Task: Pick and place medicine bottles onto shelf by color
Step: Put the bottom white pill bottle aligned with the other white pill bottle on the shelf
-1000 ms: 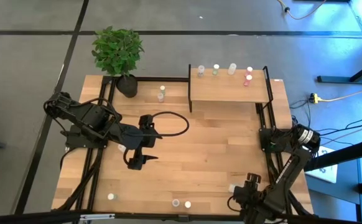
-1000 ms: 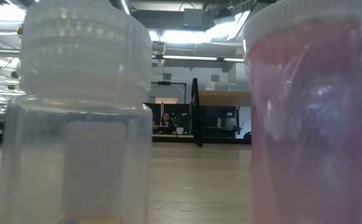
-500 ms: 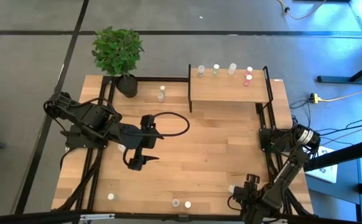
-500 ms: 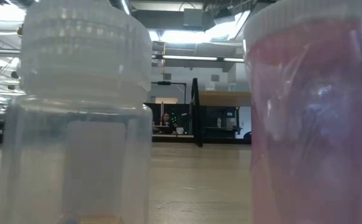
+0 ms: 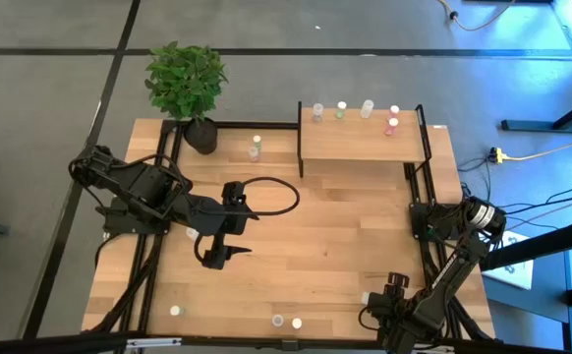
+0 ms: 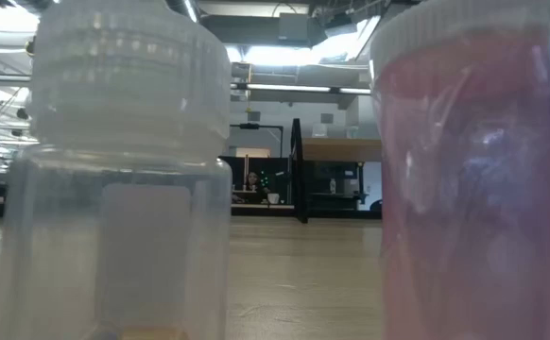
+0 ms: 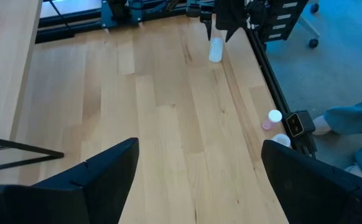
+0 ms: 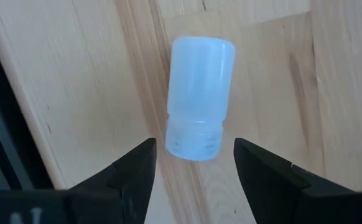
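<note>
The table (image 5: 306, 246) is the biggest thing here, a pale plank top in a black frame, and the shelf (image 5: 360, 147) stands at its far edge toward the right. Five medicine bottles sit on the shelf along its back edge — the row (image 5: 341, 110) reads as a sorting line, with a pink one (image 5: 391, 126) set just in front of another at the right end, which fits grouping by bottle colour. A potted plant (image 5: 186, 84) occupies the far left corner, and two more bottles (image 5: 255, 148) stand on the tabletop between plant and shelf.

The left arm waits over the table's middle left, its left gripper (image 5: 219, 256) spread wide and holding nothing, clear of the work.

The right gripper (image 8: 190, 171) hangs at the near right edge, its fingers apart on either side of a white bottle (image 8: 196, 96) lying on its side on the wood. The fingers are not pressed on it — my judgement is that this is the line-up for a pinch across the capped end.

Other bottles remain along the near edge: one (image 5: 175, 311) at the left and a pair (image 5: 286, 322) near the middle, which fill the low view as a clear bottle (image 6: 114, 189) and a pink-tinted one (image 6: 473, 189).
</note>
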Motion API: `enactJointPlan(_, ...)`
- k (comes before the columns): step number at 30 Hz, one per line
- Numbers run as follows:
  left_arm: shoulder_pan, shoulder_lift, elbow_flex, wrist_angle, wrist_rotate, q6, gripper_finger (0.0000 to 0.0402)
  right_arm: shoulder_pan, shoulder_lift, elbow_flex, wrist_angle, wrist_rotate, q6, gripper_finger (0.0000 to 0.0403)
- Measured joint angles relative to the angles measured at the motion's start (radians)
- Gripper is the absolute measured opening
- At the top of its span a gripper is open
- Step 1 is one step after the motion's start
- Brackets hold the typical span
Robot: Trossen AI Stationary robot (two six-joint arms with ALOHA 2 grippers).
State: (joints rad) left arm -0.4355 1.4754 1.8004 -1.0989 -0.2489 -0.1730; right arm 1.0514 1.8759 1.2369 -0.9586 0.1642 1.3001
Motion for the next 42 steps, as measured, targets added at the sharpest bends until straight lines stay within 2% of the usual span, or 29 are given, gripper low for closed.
enactJointPlan(13,0.000,0.000,0.000,0.000,0.000,0.000,0.0334,0.000,0.000,-0.001,0.031,0.001,-0.024,0.0218)
enactJointPlan(25,0.001,0.000,0.000,0.000,0.000,0.000,0.0334,0.000,0.000,-0.079,0.106,0.001,-0.017,0.0218)
enactJointPlan(36,0.002,0.000,0.000,0.000,0.000,0.000,0.0334,0.000,0.000,-0.082,0.143,0.002,-0.021,0.0218)
enactJointPlan(42,0.002,0.000,0.000,0.000,0.000,0.000,0.0334,0.000,0.000,-0.082,0.143,0.053,0.025,0.0218)
